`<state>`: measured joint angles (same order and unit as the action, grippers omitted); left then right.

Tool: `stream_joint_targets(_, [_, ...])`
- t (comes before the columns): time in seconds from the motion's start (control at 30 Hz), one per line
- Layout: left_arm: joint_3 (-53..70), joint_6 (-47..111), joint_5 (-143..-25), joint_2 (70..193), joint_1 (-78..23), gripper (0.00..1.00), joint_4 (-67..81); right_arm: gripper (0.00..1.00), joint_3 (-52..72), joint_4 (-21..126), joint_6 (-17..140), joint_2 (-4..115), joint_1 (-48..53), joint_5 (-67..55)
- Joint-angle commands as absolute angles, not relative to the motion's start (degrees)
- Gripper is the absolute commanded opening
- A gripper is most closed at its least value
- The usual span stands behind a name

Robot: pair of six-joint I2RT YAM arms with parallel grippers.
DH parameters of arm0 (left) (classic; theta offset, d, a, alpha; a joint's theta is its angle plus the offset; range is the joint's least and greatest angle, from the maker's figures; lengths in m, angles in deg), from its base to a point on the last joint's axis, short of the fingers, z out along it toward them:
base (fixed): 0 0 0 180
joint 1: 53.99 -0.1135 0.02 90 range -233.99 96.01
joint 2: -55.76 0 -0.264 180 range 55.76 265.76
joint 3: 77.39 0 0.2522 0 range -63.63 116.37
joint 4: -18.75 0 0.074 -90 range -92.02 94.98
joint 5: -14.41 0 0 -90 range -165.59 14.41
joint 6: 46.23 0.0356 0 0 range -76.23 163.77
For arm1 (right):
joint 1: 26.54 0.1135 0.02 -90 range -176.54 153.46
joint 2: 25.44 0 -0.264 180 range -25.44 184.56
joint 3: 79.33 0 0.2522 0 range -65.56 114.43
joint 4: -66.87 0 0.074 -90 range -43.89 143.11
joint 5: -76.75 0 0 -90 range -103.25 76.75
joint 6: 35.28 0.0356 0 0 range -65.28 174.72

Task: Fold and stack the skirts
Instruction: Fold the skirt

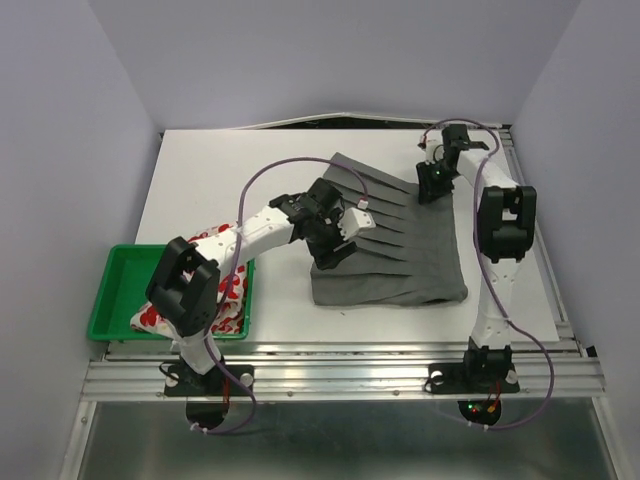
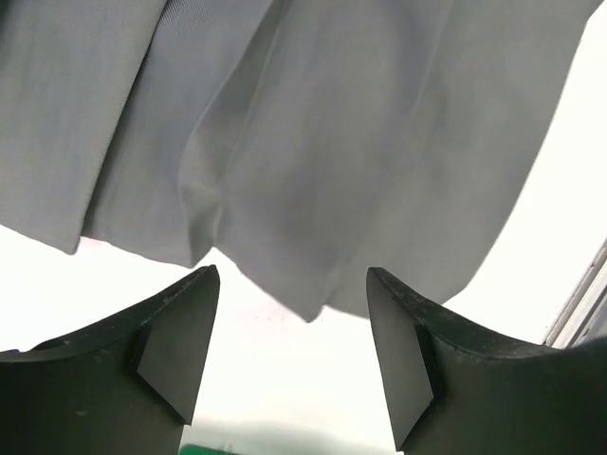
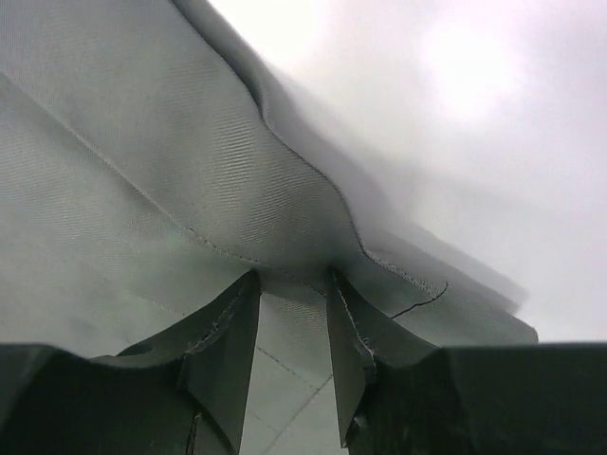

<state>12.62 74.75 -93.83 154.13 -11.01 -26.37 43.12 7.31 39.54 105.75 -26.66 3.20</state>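
Note:
The dark grey skirt [image 1: 400,250] lies spread and pleated on the white table. My left gripper [image 1: 335,255] is open at the skirt's near left corner. In the left wrist view its fingers [image 2: 289,313] stand wide apart over bare table, just short of the skirt's hem [image 2: 313,142]. My right gripper [image 1: 432,190] is at the skirt's far right corner. In the right wrist view it [image 3: 294,284] has its fingers narrowly apart with a fold of the grey cloth [image 3: 142,171] between them. The white skirt with red print [image 1: 230,300] lies bunched in the green tray.
The green tray [image 1: 115,290] sits at the table's near left corner, partly under the left arm. Purple cables loop over both arms. A metal rail [image 1: 340,370] runs along the near edge. Walls close in on the left, back and right.

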Motion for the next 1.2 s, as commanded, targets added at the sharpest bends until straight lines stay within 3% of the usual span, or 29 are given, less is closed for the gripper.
stream_joint_targets(0.0, [9.4, 77.3, -94.7, 149.5, -11.8, 0.75, -26.8, 0.40, 51.8, 7.7, 43.0, 114.6, -21.8, 3.6])
stream_joint_targets(0.13, [4.5, 78.0, -93.5, 146.1, -10.8, 0.76, -24.5, 0.43, 54.3, 3.9, 41.3, 112.9, -21.8, 3.2])
stream_joint_targets(0.3, [-4.8, 78.7, -86.1, 140.8, -1.5, 0.83, -15.7, 0.60, 43.1, 3.9, 36.5, 96.8, -21.8, 1.5])
stream_joint_targets(0.5, [-7.6, 77.4, -79.2, 144.0, 7.6, 0.85, -7.9, 0.59, 31.8, -0.2, 34.2, 85.5, -21.8, 7.1])
stream_joint_targets(0.67, [-5.6, 76.7, -76.2, 150.6, 8.7, 0.83, -6.6, 0.55, 25.4, -1.3, 33.3, 84.9, -21.8, 12.8])
stream_joint_targets(0.73, [-4.7, 76.6, -72.7, 153.1, 8.9, 0.75, -6.1, 0.52, 22.4, -0.3, 33.1, 85.6, -21.8, 14.1])
stream_joint_targets(0.83, [-2.0, 76.9, -71.4, 154.7, 9.0, 0.39, -7.9, 0.50, 19.5, 1.9, 32.9, 87.3, -21.8, 15.6])
stream_joint_targets(0.87, [-1.0, 77.2, -72.2, 154.2, 8.9, 0.22, -10.5, 0.49, 18.1, 3.3, 32.4, 88.6, -21.8, 15.1])
stream_joint_targets(0.97, [4.7, 79.0, -72.8, 152.0, 8.2, 0.00, -15.0, 0.45, 16.9, 5.6, 31.9, 90.8, -21.8, 12.2])
stream_joint_targets(1.17, [23.2, 82.7, -75.3, 157.7, 0.0, 0.00, -20.5, 0.42, 16.4, 7.5, 32.0, 93.7, -21.8, 10.4])
